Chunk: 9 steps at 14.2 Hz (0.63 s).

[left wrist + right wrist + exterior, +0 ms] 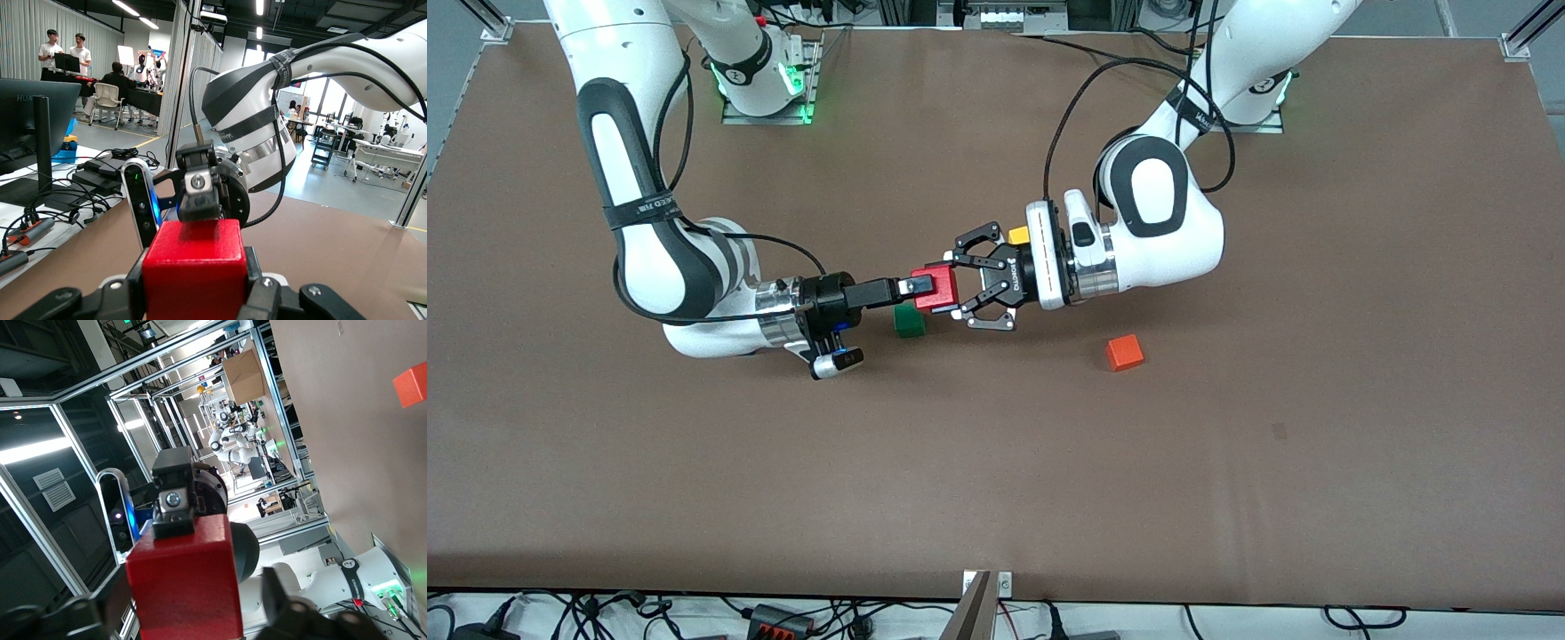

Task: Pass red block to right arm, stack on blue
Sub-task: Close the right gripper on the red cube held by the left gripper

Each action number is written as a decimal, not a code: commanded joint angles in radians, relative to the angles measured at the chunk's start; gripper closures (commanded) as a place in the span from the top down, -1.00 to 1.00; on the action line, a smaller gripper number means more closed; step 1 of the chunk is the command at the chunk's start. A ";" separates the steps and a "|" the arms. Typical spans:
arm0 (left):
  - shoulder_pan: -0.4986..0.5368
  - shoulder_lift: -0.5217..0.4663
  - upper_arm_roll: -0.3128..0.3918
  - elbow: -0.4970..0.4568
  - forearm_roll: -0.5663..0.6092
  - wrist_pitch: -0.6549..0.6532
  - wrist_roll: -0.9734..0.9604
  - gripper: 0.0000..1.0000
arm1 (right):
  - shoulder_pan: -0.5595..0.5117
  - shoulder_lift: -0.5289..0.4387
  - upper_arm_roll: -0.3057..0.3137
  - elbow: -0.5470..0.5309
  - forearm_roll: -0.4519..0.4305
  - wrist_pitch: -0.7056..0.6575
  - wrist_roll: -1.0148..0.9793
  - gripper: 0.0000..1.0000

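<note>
The red block [936, 289] is up in the air between both grippers, over the table beside the dark green cube. My left gripper [959, 286] is shut on it, with pads pressed on two sides in the left wrist view [199, 283]. My right gripper [919, 286] is open around the same block. In the right wrist view [193, 610] one finger lies against the red block [183, 580] and the other stands a little clear. The red block fills the lower left wrist view [193, 263]. The blue cube is hidden or out of view.
A dark green cube [910, 322] lies on the table under the handover point. An orange cube [1125, 353] lies nearer the front camera toward the left arm's end, and also shows in the right wrist view [410, 383]. A yellow cube [1018, 236] peeks out by the left wrist.
</note>
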 commanded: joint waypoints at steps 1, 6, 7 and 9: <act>-0.001 -0.004 -0.003 0.005 -0.039 0.026 0.058 -1.00 | 0.003 0.013 -0.008 0.029 0.013 -0.004 -0.001 -0.95; 0.002 -0.006 -0.005 0.005 -0.039 0.023 0.049 -0.96 | 0.003 0.013 -0.008 0.029 0.013 -0.004 -0.002 -1.00; 0.002 -0.004 -0.005 0.005 -0.039 0.020 0.049 -0.46 | 0.003 0.013 -0.009 0.029 0.013 -0.004 -0.002 -1.00; 0.002 -0.007 -0.005 0.001 -0.044 0.015 0.101 1.00 | 0.003 0.013 -0.009 0.029 0.011 -0.004 -0.002 -1.00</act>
